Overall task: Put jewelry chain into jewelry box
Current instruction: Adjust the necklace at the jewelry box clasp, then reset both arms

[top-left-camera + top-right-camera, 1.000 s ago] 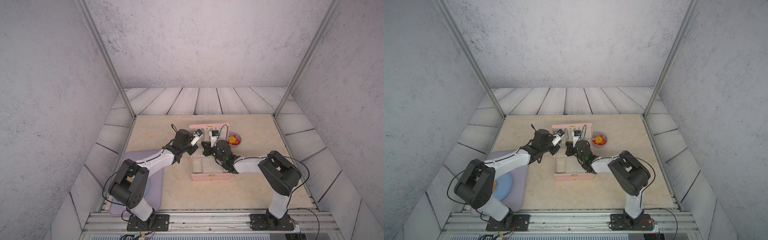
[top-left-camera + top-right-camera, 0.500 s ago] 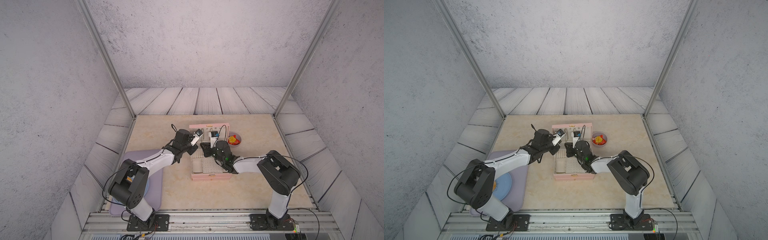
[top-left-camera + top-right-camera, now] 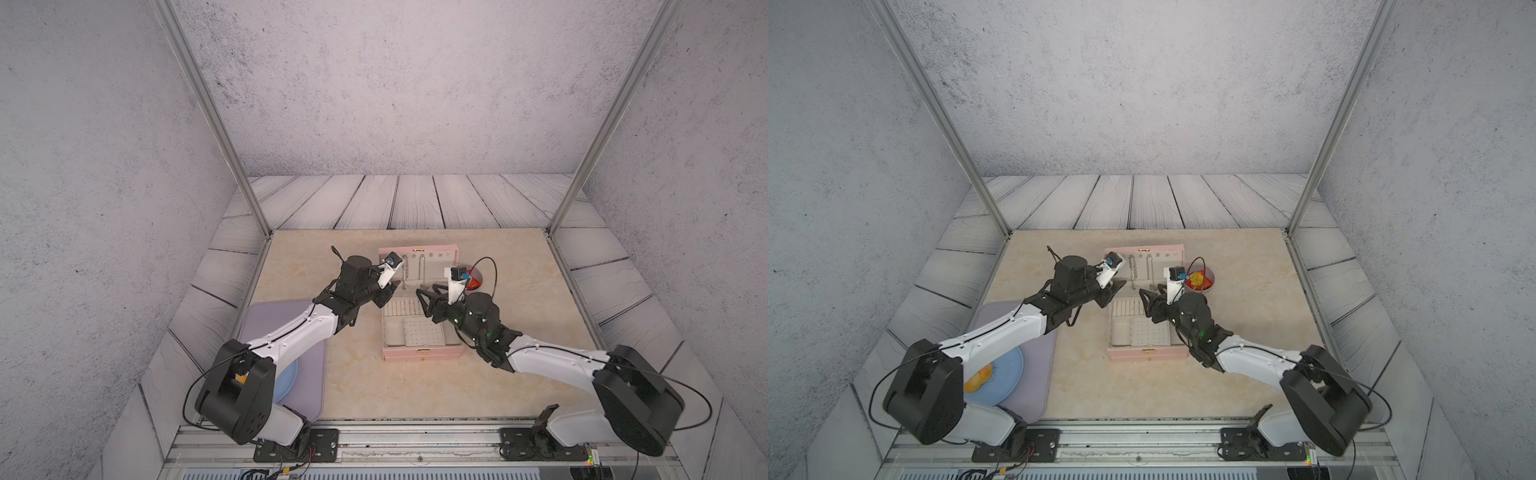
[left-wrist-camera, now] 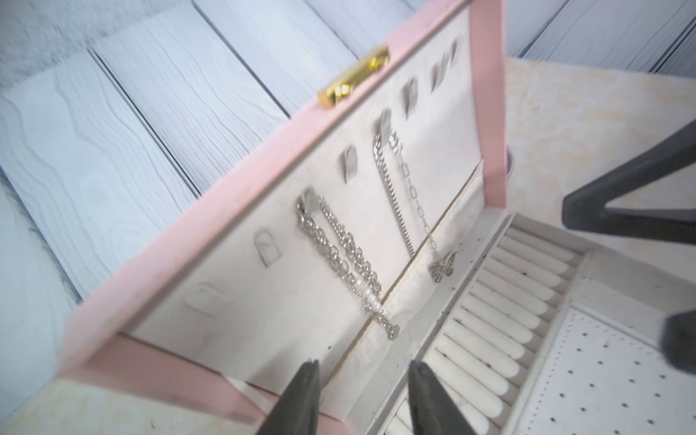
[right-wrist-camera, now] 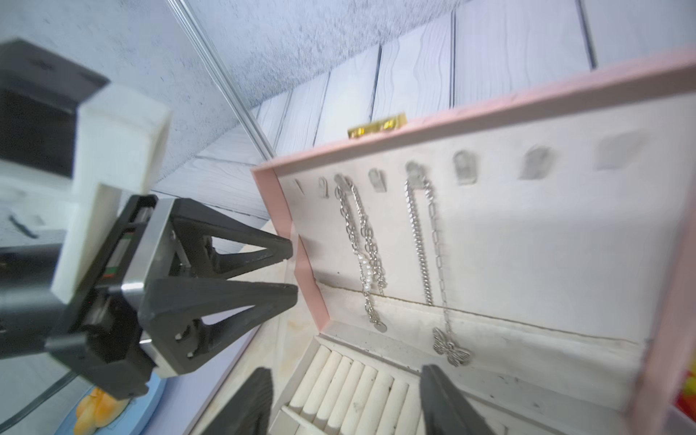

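Left gripper point(image 4: 362, 365): fingers apart, holding nothing, just beside the left edge of the raised lid.
Jewelry chain point(image 4: 342, 256): hangs doubled from a hook inside the lid of the jewelry box point(image 3: 422, 353), and neither gripper touches it.
Right gripper point(image 5: 345, 369): fingers spread wide, empty, over the ring rolls.
Progress: the chain is in the box, I'd say. What's left looks like drawing both arms clear, perhaps shutting the lid.
Count: one plate point(image 3: 1007, 374), two grippers, one box, eight lid hooks, two hung pieces (the chain and a butterfly necklace point(image 4: 442, 265)), one bowl point(image 3: 1212, 280).
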Robot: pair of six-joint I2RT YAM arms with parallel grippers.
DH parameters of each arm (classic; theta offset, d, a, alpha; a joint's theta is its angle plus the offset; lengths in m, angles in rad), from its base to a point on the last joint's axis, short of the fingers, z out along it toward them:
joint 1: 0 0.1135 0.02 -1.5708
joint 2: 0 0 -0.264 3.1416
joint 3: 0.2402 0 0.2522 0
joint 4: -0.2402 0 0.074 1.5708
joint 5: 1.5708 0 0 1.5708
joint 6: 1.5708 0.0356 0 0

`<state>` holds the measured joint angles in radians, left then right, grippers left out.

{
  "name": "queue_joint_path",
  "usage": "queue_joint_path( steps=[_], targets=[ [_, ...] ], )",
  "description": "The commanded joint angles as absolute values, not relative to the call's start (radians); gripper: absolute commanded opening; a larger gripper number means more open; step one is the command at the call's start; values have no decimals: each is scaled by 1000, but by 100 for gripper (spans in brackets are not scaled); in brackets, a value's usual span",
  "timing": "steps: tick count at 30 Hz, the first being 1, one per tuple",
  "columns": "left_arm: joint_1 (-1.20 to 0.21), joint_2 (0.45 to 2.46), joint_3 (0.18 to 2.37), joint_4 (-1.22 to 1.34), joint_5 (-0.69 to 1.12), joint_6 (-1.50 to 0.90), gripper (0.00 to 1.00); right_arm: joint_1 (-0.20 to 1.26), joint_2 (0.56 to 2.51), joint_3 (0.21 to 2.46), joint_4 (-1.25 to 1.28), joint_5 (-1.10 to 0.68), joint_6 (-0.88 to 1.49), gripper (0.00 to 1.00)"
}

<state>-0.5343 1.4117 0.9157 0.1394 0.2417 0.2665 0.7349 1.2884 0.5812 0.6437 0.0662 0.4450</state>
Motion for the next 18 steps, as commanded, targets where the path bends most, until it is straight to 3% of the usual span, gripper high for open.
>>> queue_joint_path(
  steps=[1, 5, 8, 11, 13, 18],
  targets=[
    [-531, 1307, 855, 136, 318, 170, 53, 739, 1106, 528, 502, 191, 388, 73],
    [-524, 1143, 751, 166, 248, 79, 81, 735, 843, 486, 313, 349, 305, 81],
    [-486, 1023, 656, 198, 124, 20, 97, 723, 669, 469, 200, 487, 217, 92],
    [-391, 966, 591, 212, 20, -44, 99, 646, 555, 463, 113, 537, 157, 99],
    [-309, 953, 562, 199, -39, -88, 99, 522, 531, 471, 61, 488, 171, 99],
    [-124, 958, 491, 227, -198, -156, 99, 197, 683, 462, 67, 305, 205, 99]
  ],
)
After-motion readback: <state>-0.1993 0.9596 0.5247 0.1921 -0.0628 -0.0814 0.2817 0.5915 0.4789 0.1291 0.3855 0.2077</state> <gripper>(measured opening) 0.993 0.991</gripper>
